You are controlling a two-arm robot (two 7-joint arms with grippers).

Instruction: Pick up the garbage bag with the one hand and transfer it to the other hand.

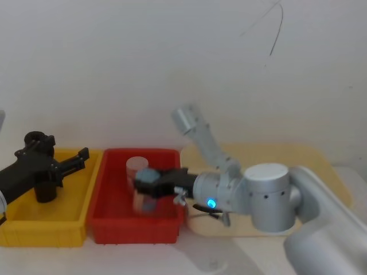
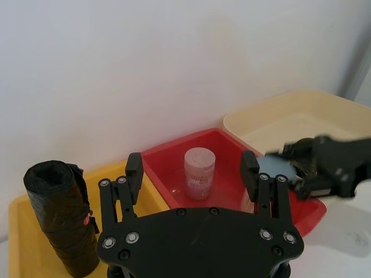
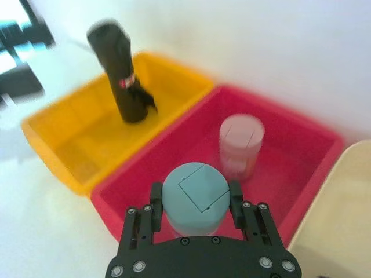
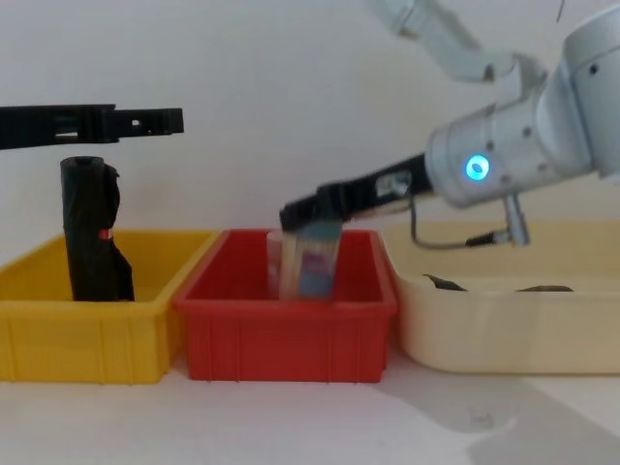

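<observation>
Right claw (image 3: 196, 204) grips, apparently, teal-lidded jar (image 3: 195, 197) over red bin (image 3: 301, 174)

a lab-like test bench: 3 plastic bins (image 1: 43, 232) against a blank white wall (image 1: 143, 69).

The right arm (image 1: 269, 197) is built of pale grey cylindrical links, with a blue-lit ring at its silver wrist and thin dark cables looping beneath. Its pincer (image 3: 197, 211) is black, on a plate studded with silver screws. The left pincer (image 2: 194, 179) matches: black, padded fingertips.
</observation>
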